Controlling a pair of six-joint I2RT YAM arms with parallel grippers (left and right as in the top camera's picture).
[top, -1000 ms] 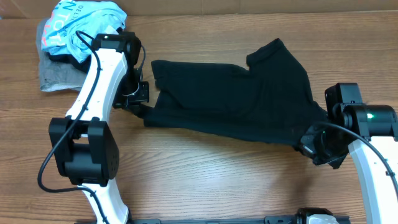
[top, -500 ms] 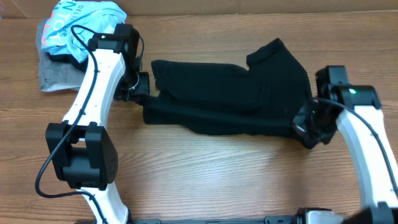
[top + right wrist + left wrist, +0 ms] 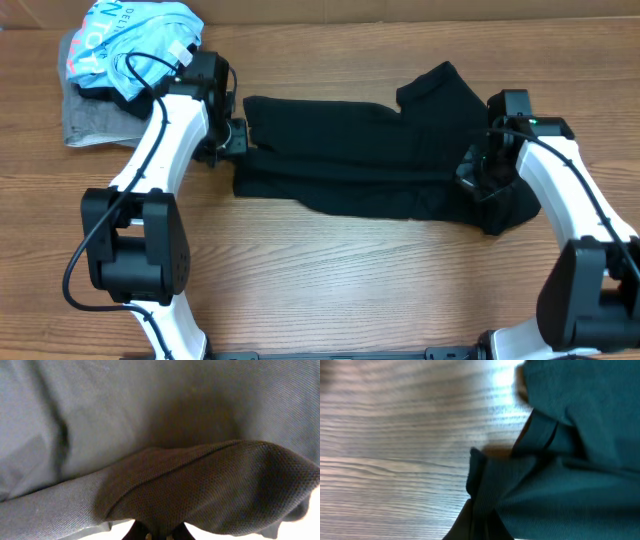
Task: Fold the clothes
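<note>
The black shirt (image 3: 370, 160) lies spread across the middle of the desk (image 3: 330, 290), long side running left to right, one sleeve sticking up at its far right corner. From overhead, the left tool (image 3: 238, 140) sits at the shirt's left edge and the right tool (image 3: 478, 178) at its right end, where the cloth is doubled over into a dark lump. Overhead does not show how either grip stands; the wrist cameras do. The left wrist view shows a corner of fabric gathered into a pinched point at the fingers, with a hem band crossing above it and bare wood to the left, so that tool is closed on the shirt. The right wrist view shows a rolled fold drawn down between the fingertips, lifted over flat cloth beneath: also clamped on the shirt. Nearer than the shirt's front edge the wood is bare. Beyond its left end lie a light blue garment (image 3: 130, 40) and a grey folded garment (image 3: 90, 125)
</note>
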